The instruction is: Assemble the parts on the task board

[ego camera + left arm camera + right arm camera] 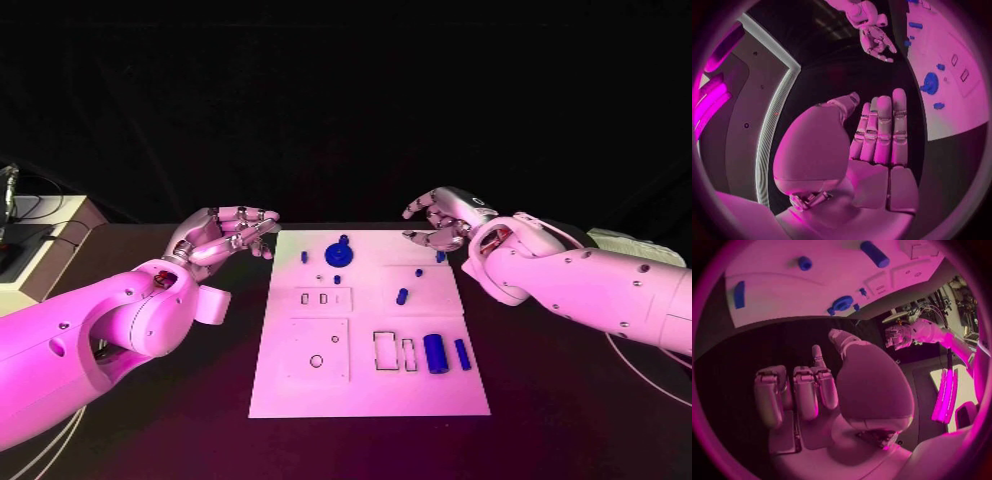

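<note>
The silver many-fingered left hand (224, 235) hovered over the black table (577, 400) just off the far left corner of the flat white rectangular task board (368, 390). It held nothing: in the left wrist view its fingers (882, 130) lay straight and side by side, with the thumb set apart. The silver many-fingered right hand (444, 218) hung just beyond the board's far right corner, also empty; in the right wrist view its fingers (804, 392) were partly curled in, and nothing lay between them and the thumb.

Neither hand touched the board or any part. Nearest both hands, between them on the far end of the board, stood the round blue gear-like disc (339, 252), with a small blue peg (304, 256) to its left, nearer the left hand. A second small blue peg (440, 256) lay at the board's right edge, close under the right hand. Farther toward the robot, a short blue pin (402, 296) lay near the middle of the board, right of centre, well apart from both hands. At the near right part of the board, farthest from the hands, a thick dark blue cylinder (434, 354) lay beside a slimmer blue bar (462, 353), just to the right of two rectangular outlined slots (387, 350).
</note>
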{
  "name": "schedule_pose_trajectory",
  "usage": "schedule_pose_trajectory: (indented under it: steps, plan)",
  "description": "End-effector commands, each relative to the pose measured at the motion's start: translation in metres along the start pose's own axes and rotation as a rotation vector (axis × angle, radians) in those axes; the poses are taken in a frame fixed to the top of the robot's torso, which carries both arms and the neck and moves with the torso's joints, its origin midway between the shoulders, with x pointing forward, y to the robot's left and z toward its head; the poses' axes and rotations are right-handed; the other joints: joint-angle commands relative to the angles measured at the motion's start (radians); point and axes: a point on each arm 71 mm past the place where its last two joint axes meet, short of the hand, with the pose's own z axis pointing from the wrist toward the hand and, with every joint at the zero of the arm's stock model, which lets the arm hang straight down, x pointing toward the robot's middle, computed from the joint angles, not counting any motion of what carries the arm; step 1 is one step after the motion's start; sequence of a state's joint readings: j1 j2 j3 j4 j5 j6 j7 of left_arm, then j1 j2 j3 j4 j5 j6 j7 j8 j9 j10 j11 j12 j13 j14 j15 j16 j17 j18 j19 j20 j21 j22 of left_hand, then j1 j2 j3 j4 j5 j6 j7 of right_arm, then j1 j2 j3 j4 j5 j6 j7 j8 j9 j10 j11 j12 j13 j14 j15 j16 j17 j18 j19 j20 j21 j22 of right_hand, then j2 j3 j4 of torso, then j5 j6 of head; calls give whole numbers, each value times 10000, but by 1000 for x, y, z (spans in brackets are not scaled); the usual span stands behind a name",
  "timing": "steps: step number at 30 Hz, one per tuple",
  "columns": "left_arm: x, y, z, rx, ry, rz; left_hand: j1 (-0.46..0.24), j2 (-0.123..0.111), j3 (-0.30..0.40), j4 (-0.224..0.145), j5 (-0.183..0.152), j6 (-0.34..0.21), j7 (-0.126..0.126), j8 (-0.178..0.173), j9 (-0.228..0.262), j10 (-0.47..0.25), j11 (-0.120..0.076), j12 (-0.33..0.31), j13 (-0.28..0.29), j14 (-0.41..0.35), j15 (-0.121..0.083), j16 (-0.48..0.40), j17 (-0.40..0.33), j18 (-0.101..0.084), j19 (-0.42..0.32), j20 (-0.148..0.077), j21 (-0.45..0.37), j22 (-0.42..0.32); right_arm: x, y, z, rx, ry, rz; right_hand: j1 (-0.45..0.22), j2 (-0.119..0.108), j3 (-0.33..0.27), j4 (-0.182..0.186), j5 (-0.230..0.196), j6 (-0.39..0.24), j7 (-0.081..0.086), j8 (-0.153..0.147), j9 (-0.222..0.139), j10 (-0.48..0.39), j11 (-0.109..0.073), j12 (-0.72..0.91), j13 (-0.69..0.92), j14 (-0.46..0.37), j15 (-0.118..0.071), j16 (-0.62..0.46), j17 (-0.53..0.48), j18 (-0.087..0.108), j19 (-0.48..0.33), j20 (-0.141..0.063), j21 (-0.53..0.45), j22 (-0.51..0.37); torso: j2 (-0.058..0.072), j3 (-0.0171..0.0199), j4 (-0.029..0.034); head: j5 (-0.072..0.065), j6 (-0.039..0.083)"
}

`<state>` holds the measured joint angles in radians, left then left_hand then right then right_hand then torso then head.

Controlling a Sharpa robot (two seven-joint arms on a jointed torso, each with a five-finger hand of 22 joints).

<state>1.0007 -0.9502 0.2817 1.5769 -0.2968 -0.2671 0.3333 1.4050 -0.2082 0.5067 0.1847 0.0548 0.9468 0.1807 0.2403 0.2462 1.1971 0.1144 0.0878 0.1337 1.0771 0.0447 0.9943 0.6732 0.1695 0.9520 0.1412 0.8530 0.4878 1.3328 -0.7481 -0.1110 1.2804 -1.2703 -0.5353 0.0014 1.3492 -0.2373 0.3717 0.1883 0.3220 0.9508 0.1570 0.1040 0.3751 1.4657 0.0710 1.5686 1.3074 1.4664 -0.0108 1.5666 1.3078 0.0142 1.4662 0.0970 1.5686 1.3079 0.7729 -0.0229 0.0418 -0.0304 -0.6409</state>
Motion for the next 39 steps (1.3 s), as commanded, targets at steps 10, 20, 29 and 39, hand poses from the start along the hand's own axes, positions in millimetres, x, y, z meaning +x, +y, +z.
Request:
schedule_pose_trajectory:
  steps: [10,20,29,39]
  plan:
    - [3,7,-3,-4,195,-159,-101,32,27,-35,-26,-56,-10,70,20,-38,-20,-41,20,-87,-3,-78,-39,128,-93,11,-55,-21,-18,-61,-16,287,1299,254,757,-247,88,-587,-425,22,-4,-187,-38,1051,52,22,2634,1044,-41,42,2630,-142,1046,-59,22,2629,10,133,-95,-63,-13]
    - [2,12,-4,-98,163,-186,-106,24,24,-58,-25,-72,-16,65,29,-59,-25,-48,19,70,-19,42,-44,141,-21,6,15,3,-14,-80,-22,780,1769,68,730,-314,-87,-620,-417,-219,42,-340,-93,1051,84,22,2634,1044,21,42,2630,-142,1046,-23,22,2629,36,227,-81,-120,-71]
    - [2,14,-3,-110,137,-192,-113,26,26,-67,-26,-80,-17,62,34,-67,-27,-50,19,153,-24,125,-41,143,28,0,71,25,-2,-84,-21,1018,1951,3,685,-294,-172,-593,-396,-270,68,-360,-102,1051,103,22,2634,1044,59,42,2630,-142,1046,5,22,2629,36,197,-63,-174,-124]
    - [3,14,-3,-114,136,-199,-113,27,28,-70,-26,-82,-18,62,36,-71,-27,-51,18,173,-26,147,-39,143,39,-1,86,31,8,-81,-19,1043,2037,-3,603,-230,-277,-523,-354,-250,90,-341,-96,1051,126,22,2634,1044,91,42,2630,-142,1046,38,22,2629,30,187,-67,-174,-178]
